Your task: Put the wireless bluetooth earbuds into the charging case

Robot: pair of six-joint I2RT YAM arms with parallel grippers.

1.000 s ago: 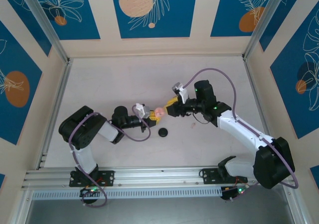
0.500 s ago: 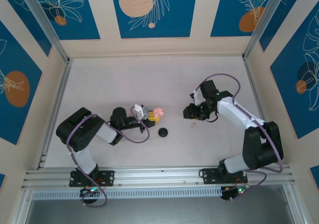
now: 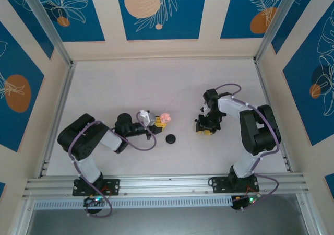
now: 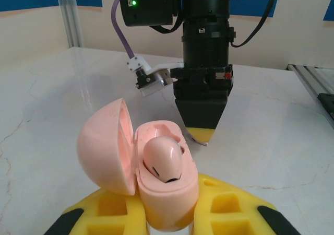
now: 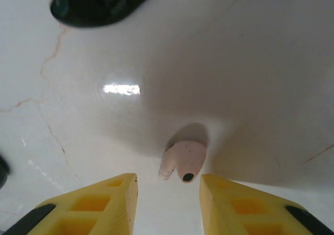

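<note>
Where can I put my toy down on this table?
The far half of the pale marble table, up to the back wall, is bare. So is the near strip between the small black round disc and the metal rail. The middle is crowded: the left pincer grips the open pink charging case, and the right pincer is open over a small pink earbud.

Two arms at one table (image 3: 130, 83): the left arm (image 3: 99, 138) and the right arm (image 3: 250, 120), one gripper apiece, the left gripper (image 3: 158, 121) and the right gripper (image 3: 205, 130). Two pink earbuds, one seated earbud (image 4: 163, 159) and one loose earbud (image 5: 182, 161); one case (image 4: 120, 151); one black disc (image 3: 170, 139).
</note>
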